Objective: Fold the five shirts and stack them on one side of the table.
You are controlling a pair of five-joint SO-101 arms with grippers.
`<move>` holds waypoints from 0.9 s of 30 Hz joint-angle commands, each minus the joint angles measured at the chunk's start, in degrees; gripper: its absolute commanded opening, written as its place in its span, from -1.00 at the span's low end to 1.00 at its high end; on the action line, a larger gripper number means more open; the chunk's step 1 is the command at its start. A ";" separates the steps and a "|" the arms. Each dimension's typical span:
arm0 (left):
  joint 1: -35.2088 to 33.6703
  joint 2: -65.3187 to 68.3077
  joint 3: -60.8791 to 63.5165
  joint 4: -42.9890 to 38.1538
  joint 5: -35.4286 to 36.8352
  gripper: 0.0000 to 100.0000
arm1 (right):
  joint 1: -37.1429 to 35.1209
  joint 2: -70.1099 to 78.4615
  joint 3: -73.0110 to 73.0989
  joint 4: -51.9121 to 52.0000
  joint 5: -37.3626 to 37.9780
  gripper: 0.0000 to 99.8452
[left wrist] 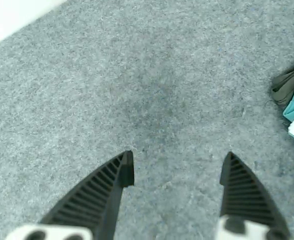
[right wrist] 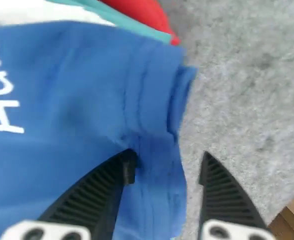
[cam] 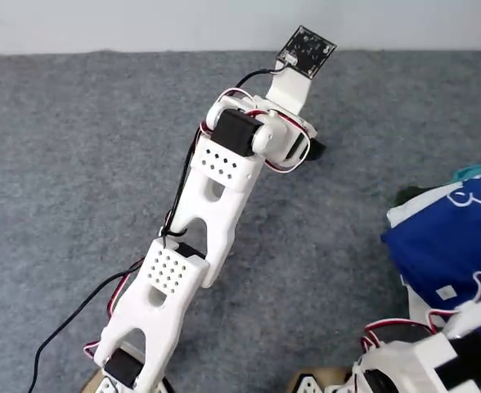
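Blue shirt (right wrist: pixel 77 100): folded, topmost, at the right side of the counter (cam: pixel 77 164), apparently the stacking side.
Other shirts (right wrist: pixel 137 15): red, teal and white edges underneath.
Right hand (right wrist: pixel 167 157): open astride the blue hem, probably releasing or straightening.
Left hand (left wrist: pixel 179 156): open, empty, over bare counter, well apart.

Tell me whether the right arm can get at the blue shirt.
Probably yes: its open tool straddles the edge of the blue shirt, with nothing in between.
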State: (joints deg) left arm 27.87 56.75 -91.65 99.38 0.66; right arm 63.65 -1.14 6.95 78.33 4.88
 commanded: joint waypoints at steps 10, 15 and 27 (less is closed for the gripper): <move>-5.71 -4.04 -0.04 1.23 0.44 -0.44 | 0.57 -12.09 -18.20 10.86 3.34 -0.53; -10.64 -4.40 9.98 1.23 0.79 -0.44 | -6.81 -18.77 -20.92 17.45 9.32 -0.54; -7.65 -4.40 52.26 1.23 0.53 -0.44 | -53.23 -25.98 16.79 19.12 31.82 -0.54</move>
State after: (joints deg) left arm 19.87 56.31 -46.99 99.30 0.66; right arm 21.89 -25.32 11.78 100.13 32.48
